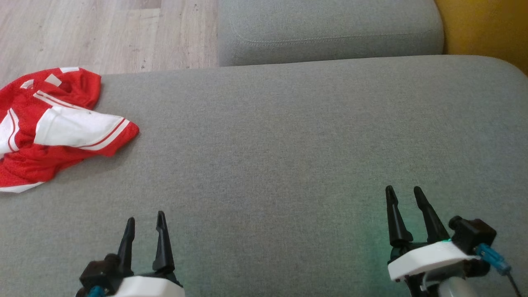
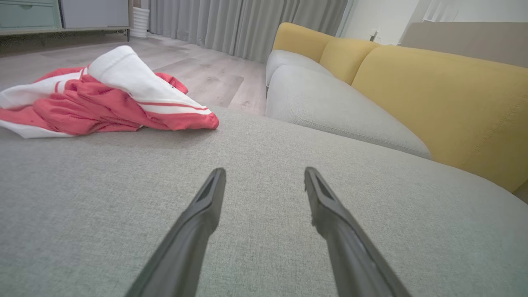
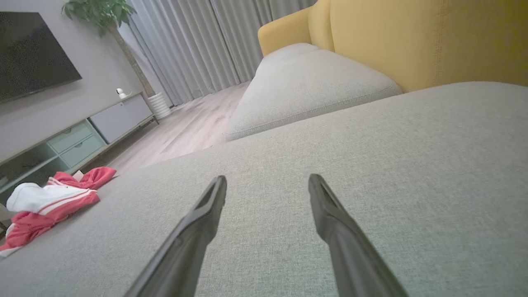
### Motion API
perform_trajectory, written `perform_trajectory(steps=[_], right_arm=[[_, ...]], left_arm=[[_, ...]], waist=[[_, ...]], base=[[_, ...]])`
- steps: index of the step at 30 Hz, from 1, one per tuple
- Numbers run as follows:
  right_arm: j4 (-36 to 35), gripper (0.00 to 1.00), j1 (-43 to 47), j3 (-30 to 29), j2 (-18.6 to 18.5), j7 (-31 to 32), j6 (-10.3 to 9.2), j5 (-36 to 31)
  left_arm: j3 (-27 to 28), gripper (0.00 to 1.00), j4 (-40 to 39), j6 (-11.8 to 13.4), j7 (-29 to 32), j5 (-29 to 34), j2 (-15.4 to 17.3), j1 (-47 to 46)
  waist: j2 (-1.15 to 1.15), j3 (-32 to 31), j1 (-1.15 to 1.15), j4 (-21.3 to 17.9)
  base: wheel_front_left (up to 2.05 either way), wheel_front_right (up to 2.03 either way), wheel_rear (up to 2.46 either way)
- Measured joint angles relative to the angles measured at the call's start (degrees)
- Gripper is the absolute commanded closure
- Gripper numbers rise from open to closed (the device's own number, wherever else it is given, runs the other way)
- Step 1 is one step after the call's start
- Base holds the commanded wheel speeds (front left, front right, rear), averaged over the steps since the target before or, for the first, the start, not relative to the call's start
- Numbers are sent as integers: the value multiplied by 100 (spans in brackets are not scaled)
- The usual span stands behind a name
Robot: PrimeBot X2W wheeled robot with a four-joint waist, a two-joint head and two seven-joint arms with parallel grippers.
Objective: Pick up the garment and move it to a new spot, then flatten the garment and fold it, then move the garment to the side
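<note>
Both hands were found with the fingers spread apart and nothing held between them: the left hand [image 1: 146, 215] at the lower left of the head view, the right hand [image 1: 403, 188] at the lower right, each poised over the grey cushion [image 1: 288, 136].

The garment [image 1: 53, 128], a red and white jersey, was located in a crumpled heap at the far left of the cushion, ahead of and to the left of the left hand. It was well apart from the right hand. The left hand was therefore judged the nearer, and a forward-left reach was indicated for the pick-up.

No clear long axis could be assigned, since the heap was bunched and partly cut off by the left border of the head view. One red-hemmed corner was noted pointing right, toward the middle of the cushion.

The heap was seen close to the cushion's far edge, beyond which the wooden floor [image 1: 103, 33] was visible; a slip over that edge was considered a risk. A broad bare stretch of cushion was available to the right for placing and flattening, bounded by a second cushion [image 1: 330, 29] and the yellow backrest [image 1: 482, 29].
</note>
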Motion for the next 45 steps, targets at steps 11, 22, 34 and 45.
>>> perform_trajectory(steps=[11, 22, 34, 45], right_arm=[[1, 0, 1, 157, -3, -172, 0, -753], [33, 0, 0, 294, -7, -376, 0, -1562], [229, 0, -1, 308, -8, -376, 0, -1552], [310, 0, -5, 307, -8, -376, 0, -1518]], left_arm=[[-36, 0, 36, 48, -190, 667, 2, 30], [-163, 0, 248, 108, -394, 1236, 12, 144], [-152, 0, 355, 108, -394, 1190, 14, 144], [-148, 0, 453, 107, -394, 1178, 14, 142]], waist=[[0, -14, -1, -2], [0, -8, -1, 9], [0, -20, -1, 21], [0, -40, -1, 33]], base=[[0, 0, 0], [0, 0, 0], [0, 0, 0], [0, 0, 0]])
